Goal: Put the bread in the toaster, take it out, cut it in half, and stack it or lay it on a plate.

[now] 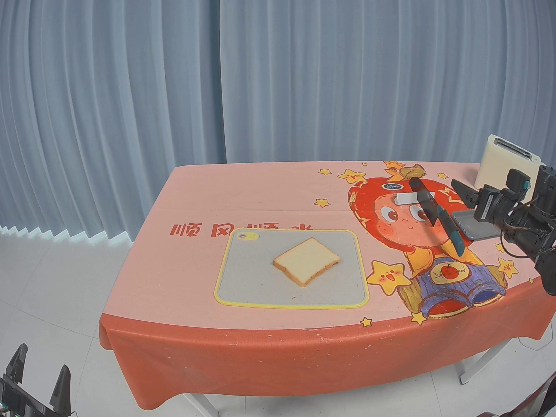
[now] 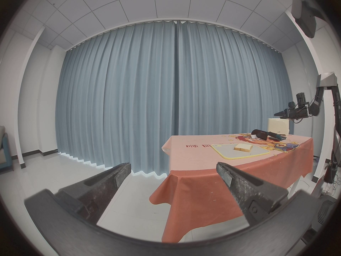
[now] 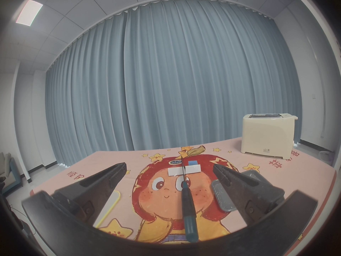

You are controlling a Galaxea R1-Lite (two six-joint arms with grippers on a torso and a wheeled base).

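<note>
– Grey cutting board [image 1: 255, 279] w/ yellow rim, mid bench [image 1: 174, 273]. Bread [image 1: 306, 260] lies flat on it, one whole slice, no cut. Status?
– Judging by that, toast step prob done. Can't confirm browning, slice looks pale. Toaster [image 1: 507, 160] sits at the far right corner, well apart from the bread.
– Knife?
– Knife [image 1: 438, 215] lies on the bench btw board and toaster, blue handle toward the robot. Nothing grips it. Right claw [image 3: 169, 167] hovers over the bench near it, released, fingers spread, empty.
– Left?
– Left claw [image 2: 173, 165] is low, off the bench's left side, also released and empty.
– Remaining?
– Grab knife, halve the slice, plate it. Approx half done imo. Small grey flat item just beside the knife, can't tell what it's for.
</note>
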